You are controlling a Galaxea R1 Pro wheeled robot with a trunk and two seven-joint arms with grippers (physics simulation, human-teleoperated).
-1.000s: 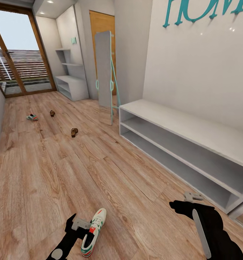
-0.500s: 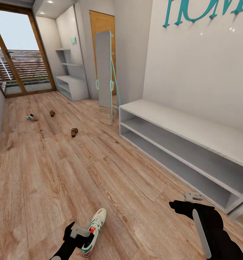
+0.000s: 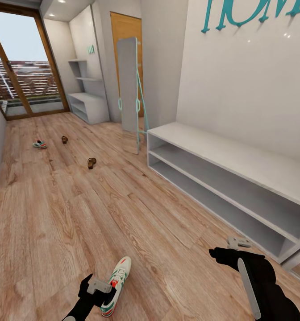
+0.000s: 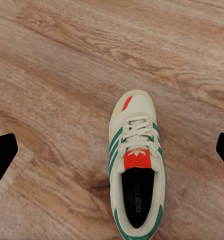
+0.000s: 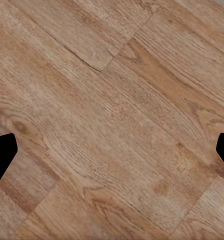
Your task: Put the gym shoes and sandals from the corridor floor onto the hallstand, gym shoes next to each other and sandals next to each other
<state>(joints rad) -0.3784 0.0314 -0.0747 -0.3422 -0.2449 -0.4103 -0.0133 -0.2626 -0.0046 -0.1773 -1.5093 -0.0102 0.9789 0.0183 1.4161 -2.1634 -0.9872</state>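
Gym shoe [image 3: 116,285] lies on the corridor floor [image 3: 136,214]; we see the left gripper [image 4: 112,150] spread wide above it, not touching. Right gripper [image 5: 112,150], likewise released, hangs apparently near the hallstand [image 3: 239,178].

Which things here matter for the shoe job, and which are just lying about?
For the job: near gym shoe, far gym shoe, two sandals, hallstand, left gripper.
Lying about: standing mirror, far shelf unit, wall lettering.

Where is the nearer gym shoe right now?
The nearer gym shoe lies flat on the corridor floor at the head view's bottom left, directly beside the left hand; the left wrist view shows it between that hand's open fingertips.
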